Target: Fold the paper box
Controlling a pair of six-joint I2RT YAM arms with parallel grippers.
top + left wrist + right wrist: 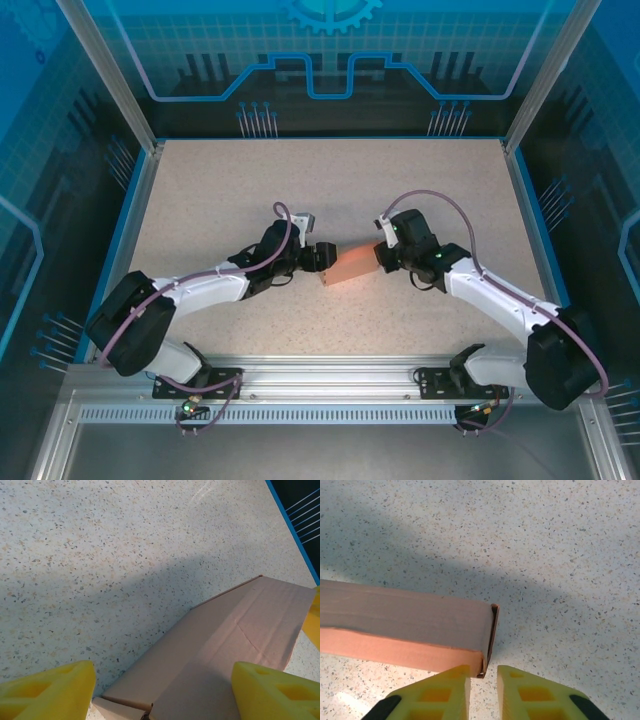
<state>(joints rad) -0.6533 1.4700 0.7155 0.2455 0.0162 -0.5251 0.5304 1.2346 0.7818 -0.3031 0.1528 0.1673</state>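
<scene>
The paper box (350, 266) is a small salmon-orange folded box lying on the speckled table between my two grippers. My left gripper (322, 262) is at its left end. In the left wrist view its yellow fingers (47, 692) stand wide on either side of the box (235, 630), not yet gripping it. A loose end flap (120, 711) shows at the near end. My right gripper (381, 258) is at the box's right end. Its fingers (437, 695) are slightly parted, and the lower corner of the box's end flap (491, 635) sits just inside the gap of the right gripper (483, 672), unpinched.
The table (330, 170) is bordered by a blue rim (118, 235) and metal frame posts (110, 75) at left and right. An aluminium rail (330, 385) carrying both arm bases runs along the near edge. Purple cables (440, 200) loop over both arms.
</scene>
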